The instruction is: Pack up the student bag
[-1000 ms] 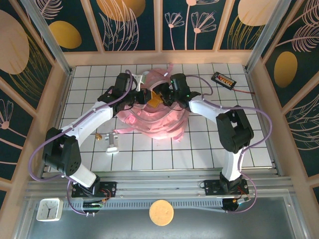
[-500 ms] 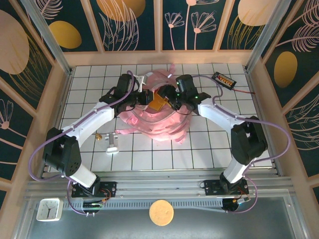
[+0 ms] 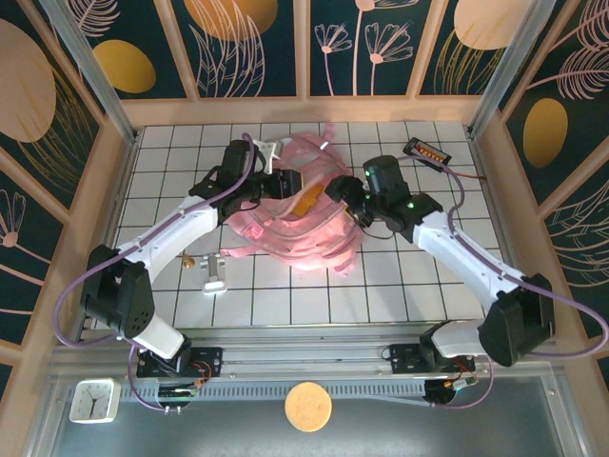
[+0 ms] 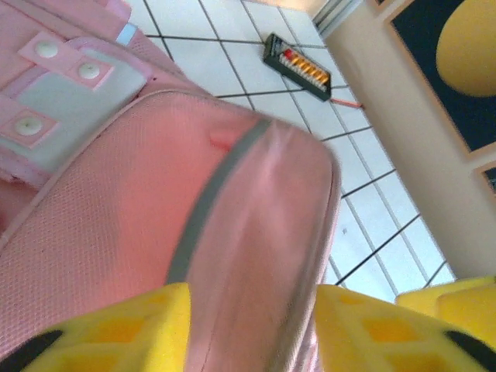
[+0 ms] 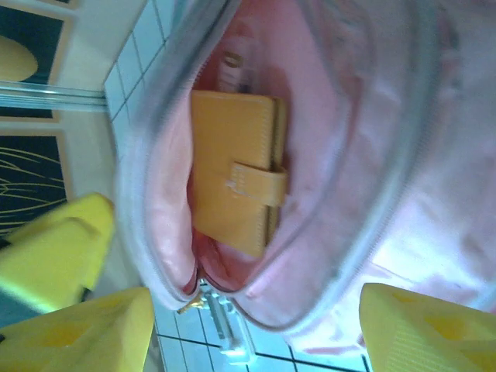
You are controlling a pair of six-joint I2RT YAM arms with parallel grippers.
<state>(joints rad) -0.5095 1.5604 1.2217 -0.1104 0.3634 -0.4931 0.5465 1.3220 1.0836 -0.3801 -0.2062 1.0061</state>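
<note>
The left arm (image 3: 176, 228) and right arm (image 3: 466, 252) had white shells, black joints and looping purple cables (image 3: 68, 290); their fingers (image 5: 77, 325) were yellow.

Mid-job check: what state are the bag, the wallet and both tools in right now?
student bag: main compartment unzipped, mouth gaping.
tan wallet: inside the bag, strap flap shut.
left tool: open, bag fabric lying between its fingers.
right tool: open, empty, facing the bag's mouth.
</note>
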